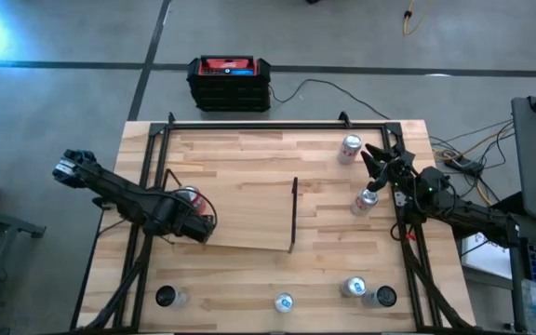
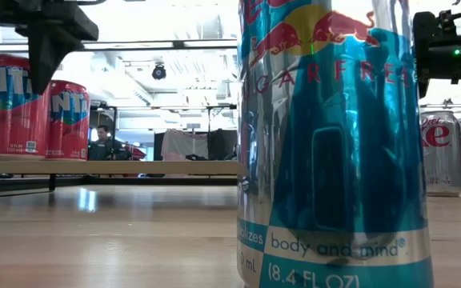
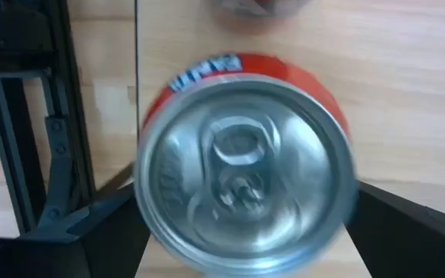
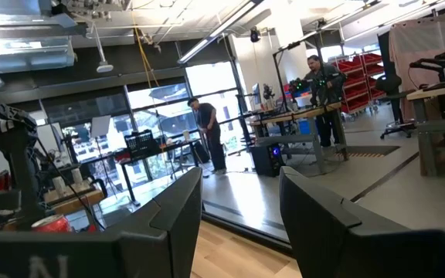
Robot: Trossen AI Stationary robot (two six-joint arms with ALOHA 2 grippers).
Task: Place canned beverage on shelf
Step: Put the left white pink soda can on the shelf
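Note:
A red can [image 3: 246,166] stands upright on its base on the shelf [image 1: 249,219], near the board's left edge, far from its black upright bar [image 1: 294,214]. My left gripper [image 3: 246,228] points straight down over it, open, one finger [image 3: 103,235] on each side of the can's top. The low view shows this red can [image 2: 6,104] with my left gripper [image 2: 42,40] above it and a second red can [image 2: 69,120] beside it on the shelf. My right gripper [image 4: 242,185] waits at the table's right edge, raised, with a narrow gap between its fingers and nothing in it. My left gripper's fingers [image 3: 392,228] flank the red can's upper wall from above. The can's own top hides the place where they would meet it, and I cannot tell whether they touch. The can stands upright on the shelf.
Silver cans stand at the far right [image 1: 350,147] and right of the shelf [image 1: 368,198], and several more along the near edge [image 1: 284,302]. A blue-silver can [image 2: 334,144] fills the low view. A black box [image 1: 229,82] sits beyond the far edge.

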